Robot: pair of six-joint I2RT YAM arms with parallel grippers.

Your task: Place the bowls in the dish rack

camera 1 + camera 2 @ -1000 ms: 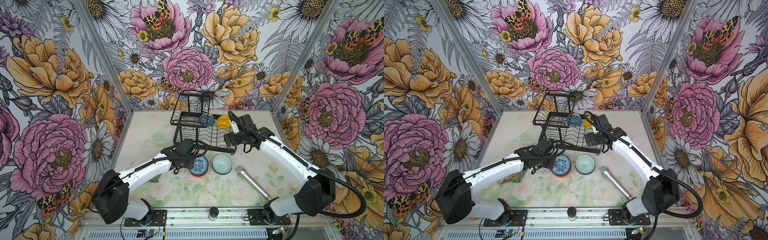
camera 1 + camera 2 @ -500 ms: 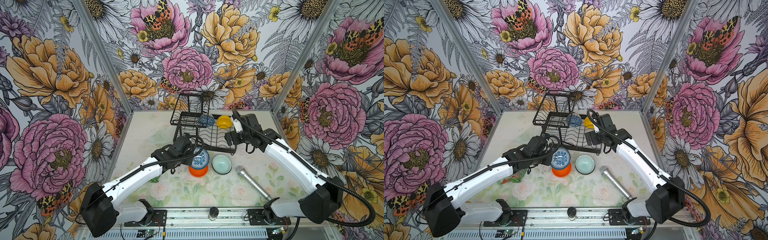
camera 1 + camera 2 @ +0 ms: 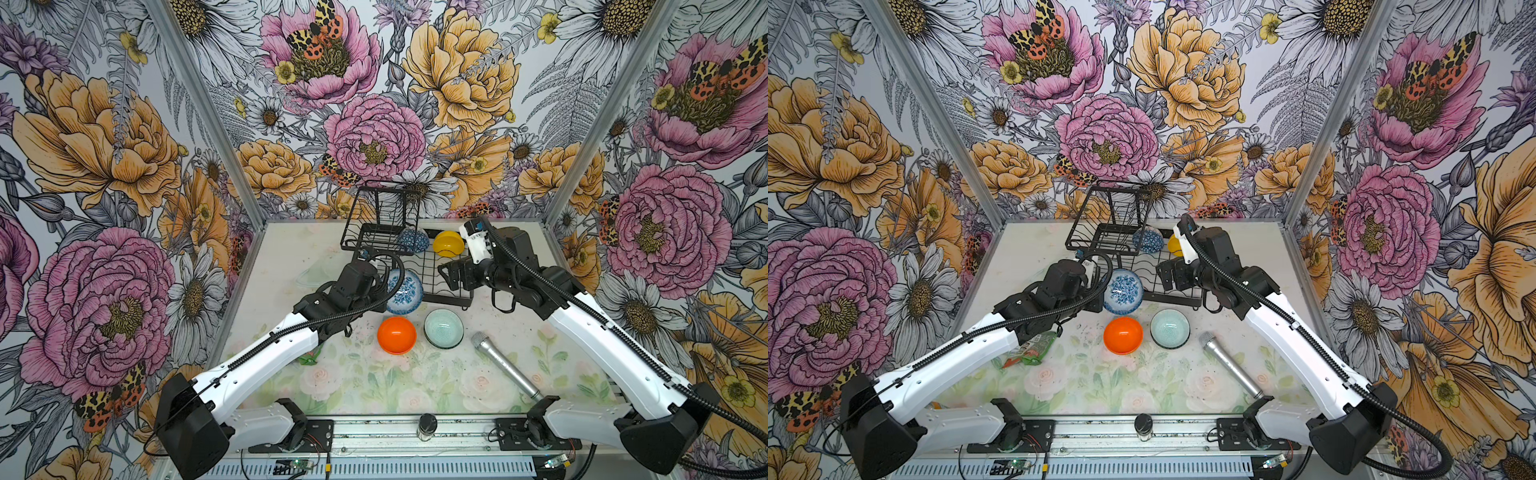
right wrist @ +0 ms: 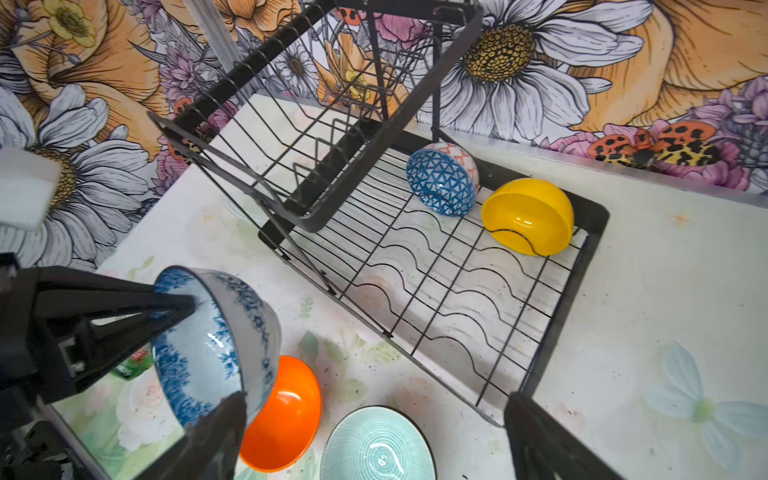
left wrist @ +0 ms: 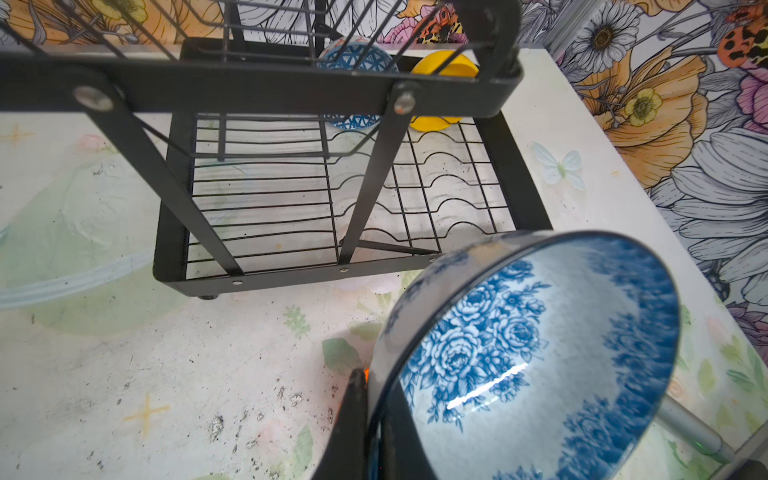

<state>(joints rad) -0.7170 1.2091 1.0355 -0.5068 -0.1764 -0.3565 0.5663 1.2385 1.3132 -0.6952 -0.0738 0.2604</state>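
Your L hand (image 5: 365, 401) grips white-and-blue floral ceramic bowl (image 3: 405, 284) by rim, above tabletop (image 3: 282, 257) near front edge of black wire dish rack (image 4: 598, 232); its front wavy slots free. R hand (image 3: 452, 276) spread, empty.

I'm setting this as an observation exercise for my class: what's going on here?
A two-armed robot is loading bowls into a dish rack. The left gripper is shut on the rim of the white-and-blue floral bowl, holding it tilted above the table near the rack's front edge. The right gripper hangs open over the rack's lower tray. The blue patterned bowl and the yellow bowl already lie in that tray; the orange bowl and the mint bowl sit on the table in front.
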